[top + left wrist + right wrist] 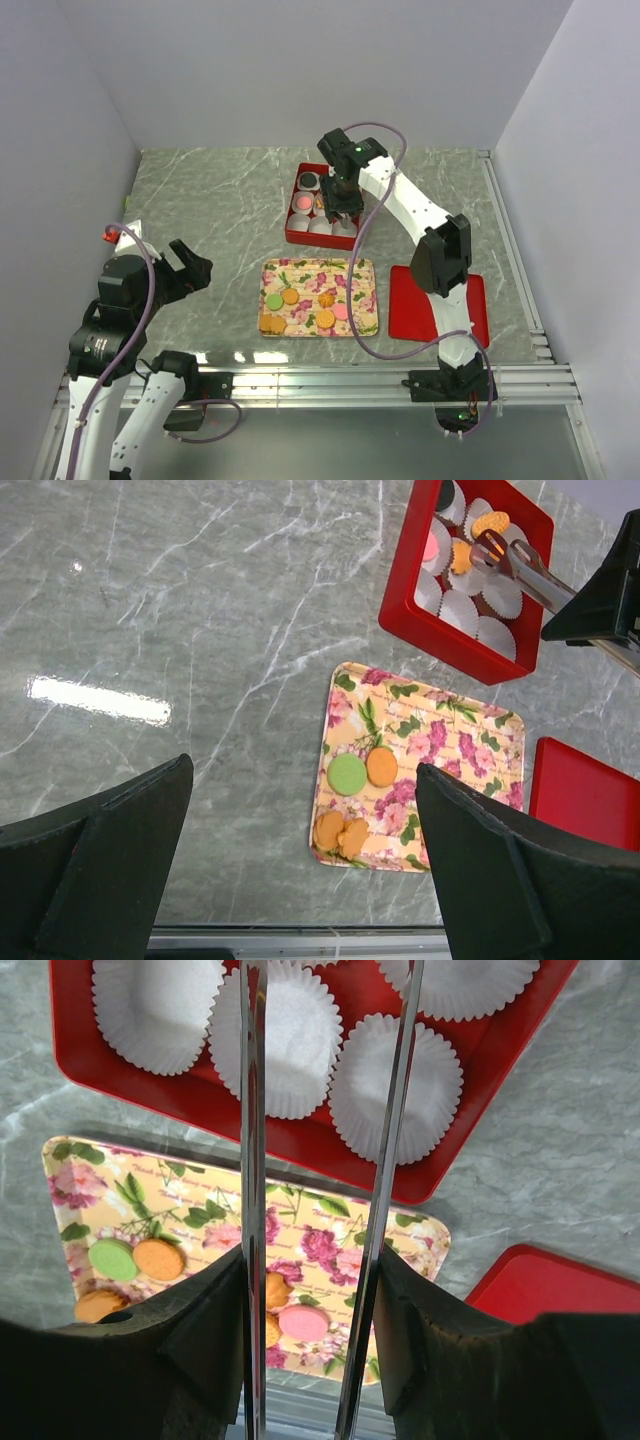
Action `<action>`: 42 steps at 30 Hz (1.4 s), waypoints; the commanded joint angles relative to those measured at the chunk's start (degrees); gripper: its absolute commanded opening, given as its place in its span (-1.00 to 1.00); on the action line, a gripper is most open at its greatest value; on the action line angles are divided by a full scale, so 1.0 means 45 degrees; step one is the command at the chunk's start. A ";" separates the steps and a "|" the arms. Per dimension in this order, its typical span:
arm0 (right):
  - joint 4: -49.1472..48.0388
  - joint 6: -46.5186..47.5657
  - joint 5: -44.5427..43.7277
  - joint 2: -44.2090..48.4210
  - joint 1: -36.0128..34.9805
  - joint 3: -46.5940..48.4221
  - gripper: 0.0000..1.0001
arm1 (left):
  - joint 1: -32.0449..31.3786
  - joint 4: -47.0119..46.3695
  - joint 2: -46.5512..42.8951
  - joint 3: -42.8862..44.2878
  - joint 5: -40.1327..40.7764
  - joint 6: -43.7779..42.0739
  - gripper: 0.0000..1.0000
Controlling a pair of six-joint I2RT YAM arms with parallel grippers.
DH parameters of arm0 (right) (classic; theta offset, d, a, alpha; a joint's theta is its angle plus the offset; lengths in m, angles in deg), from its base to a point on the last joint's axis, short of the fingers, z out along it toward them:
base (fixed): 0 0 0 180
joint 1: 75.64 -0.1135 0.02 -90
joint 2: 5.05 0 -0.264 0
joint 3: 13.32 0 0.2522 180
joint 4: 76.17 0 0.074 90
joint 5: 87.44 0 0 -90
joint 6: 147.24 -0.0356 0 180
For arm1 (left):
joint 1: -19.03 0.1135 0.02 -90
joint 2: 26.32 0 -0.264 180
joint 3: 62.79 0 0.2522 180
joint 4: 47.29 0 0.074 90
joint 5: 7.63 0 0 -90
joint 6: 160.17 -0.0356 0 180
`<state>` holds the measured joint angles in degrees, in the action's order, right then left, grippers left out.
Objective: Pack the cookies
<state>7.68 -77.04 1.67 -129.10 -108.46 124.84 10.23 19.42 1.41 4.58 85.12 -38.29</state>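
Note:
Several cookies lie on the floral tray (360, 270): a green one (273, 301), an orange one (290, 296), golden-brown ones (271, 323) and a pink one (341, 311). The red box (291, 215) holds white paper cups, with a black cookie (309, 181), a pink cookie (303, 201) and orange cookies (490, 522) in them. My right gripper (340, 195) is shut on metal tongs (253, 1160) above the box. The tong tips (492, 548) hover over the empty cups. My left gripper (190, 265) is open and empty, left of the tray.
A flat red lid (437, 300) lies right of the tray. Several paper cups (290, 1040) in the near part of the box are empty. An aluminium rail runs along the table's near edge, and white walls enclose the other sides.

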 commanded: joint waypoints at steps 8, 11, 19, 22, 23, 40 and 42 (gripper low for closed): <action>-0.0593 -0.0796 -0.0213 0.3324 -0.0635 -0.1743 0.07 | -0.0330 -0.0594 -0.0341 -0.0076 -0.0219 -0.0268 0.99; -0.0749 -0.1109 -0.0272 0.4183 -0.1299 -0.2662 0.07 | -0.0447 -0.0575 -0.0380 -0.0096 -0.0219 -0.0268 0.99; -0.1589 -0.2553 -0.0447 0.6529 -0.3623 -0.6429 0.06 | -0.0740 -0.0594 -0.0322 -0.0115 -0.0199 -0.0248 0.99; -0.1881 -0.3179 -0.0487 0.7466 -0.4424 -0.8167 0.07 | -0.0857 -0.0575 -0.0321 -0.0096 -0.0180 -0.0229 0.99; -0.1960 -0.3509 -0.0487 0.7894 -0.4580 -0.8578 0.06 | -0.0896 -0.0575 -0.0321 -0.0096 -0.0180 -0.0229 0.99; -0.2019 -0.5367 -0.0702 0.8719 -0.7121 -1.1764 0.07 | -0.1229 -0.0555 -0.0575 -0.0115 -0.0121 -0.0209 0.99; -0.2078 -0.5484 -0.0741 0.8738 -0.7121 -1.2057 0.07 | -0.1248 -0.0497 -0.0633 -0.0096 -0.0102 -0.0209 0.99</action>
<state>-0.94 -99.53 0.19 -91.42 -140.13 71.92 4.90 19.20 -0.41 4.40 85.01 -38.27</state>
